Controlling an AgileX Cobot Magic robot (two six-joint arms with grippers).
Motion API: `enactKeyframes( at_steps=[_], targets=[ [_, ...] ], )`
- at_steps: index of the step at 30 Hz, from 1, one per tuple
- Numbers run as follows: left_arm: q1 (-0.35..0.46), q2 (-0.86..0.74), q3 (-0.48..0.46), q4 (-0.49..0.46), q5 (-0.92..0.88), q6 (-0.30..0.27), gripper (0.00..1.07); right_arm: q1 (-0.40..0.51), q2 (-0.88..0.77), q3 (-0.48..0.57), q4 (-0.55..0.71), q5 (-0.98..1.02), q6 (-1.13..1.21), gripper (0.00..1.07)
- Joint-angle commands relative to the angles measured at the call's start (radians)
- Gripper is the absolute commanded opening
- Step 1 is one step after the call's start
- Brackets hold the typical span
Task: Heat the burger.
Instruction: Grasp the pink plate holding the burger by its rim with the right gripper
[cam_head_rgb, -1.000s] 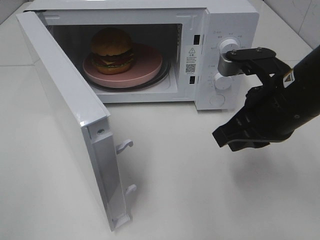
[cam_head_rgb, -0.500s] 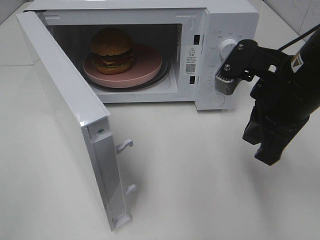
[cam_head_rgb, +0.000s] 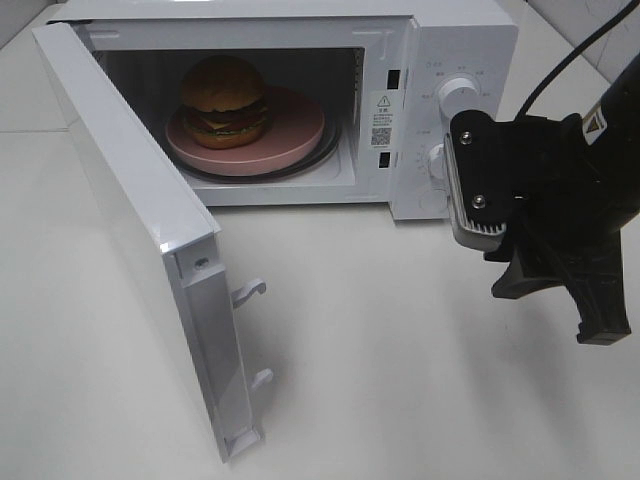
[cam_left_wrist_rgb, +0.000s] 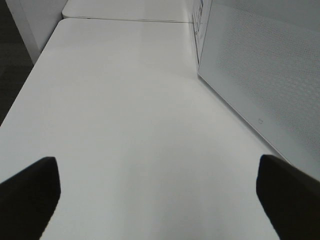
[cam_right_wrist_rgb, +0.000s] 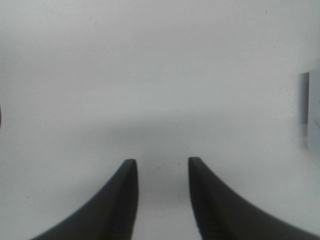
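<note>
Inside the microwave (cam_head_rgb: 465, 40), the burger (cam_head_rgb: 224, 100) sits on a pink plate (cam_head_rgb: 295, 125). The plate lies flat on the round tray in the cooking space, and the burger stands toward the plate's left side, with its bun on top. That looks like the right spot for heating, so the food seems ready.

The door (cam_head_rgb: 120, 200) hangs wide open and swings out to the left over the table (cam_head_rgb: 380, 350). The oven cannot warm anything like this. My guess is that the door needs to be pushed shut next, and then a knob (cam_head_rgb: 458, 92) on the white panel needs a turn.

The right gripper (cam_right_wrist_rgb: 162, 161) hangs just in front of that panel and points down at the table. Its two black fingers have a small gap between them, and nothing is in the gap. It is near the knobs but does not touch them. It may be waiting there so it does not block the door.

The left gripper (cam_left_wrist_rgb: 157, 165) does not show in the high view. Its own camera shows its two dark tips spread far apart over bare table, with nothing held. A white wall of the oven with tiny dots stands close by. I cannot tell for sure if that wall is the door. If it is, this arm is well placed to push it closed.
</note>
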Motion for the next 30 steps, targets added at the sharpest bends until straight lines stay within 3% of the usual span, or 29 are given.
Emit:
enactKeyframes(
  at_steps=[1,2,4,18,22,30],
  targets=[
    [0.002,-0.015,0.003,0.003,-0.013,-0.003,1.00,0.003,-0.011,-0.003,0.000,0.007,0.105,0.64],
    [0.002,-0.015,0.003,0.003,-0.013,-0.003,1.00,0.003,-0.011,-0.003,0.000,0.007,0.105,0.64],
    [0.002,-0.015,0.003,0.003,-0.013,-0.003,1.00,0.003,-0.011,-0.003,-0.007,-0.011,0.173,0.99],
    [0.002,-0.015,0.003,0.003,-0.013,-0.003,1.00,0.003,-0.011,-0.003,-0.034,-0.161,0.077,0.97],
    [0.002,-0.015,0.003,0.003,-0.013,-0.003,1.00,0.003,-0.008,-0.003,-0.106,-0.229,0.071,0.96],
    [0.002,-0.015,0.003,0.004,-0.013,-0.003,1.00,0.063,0.089,-0.094,-0.193,-0.234,0.142,0.95]
  ],
)
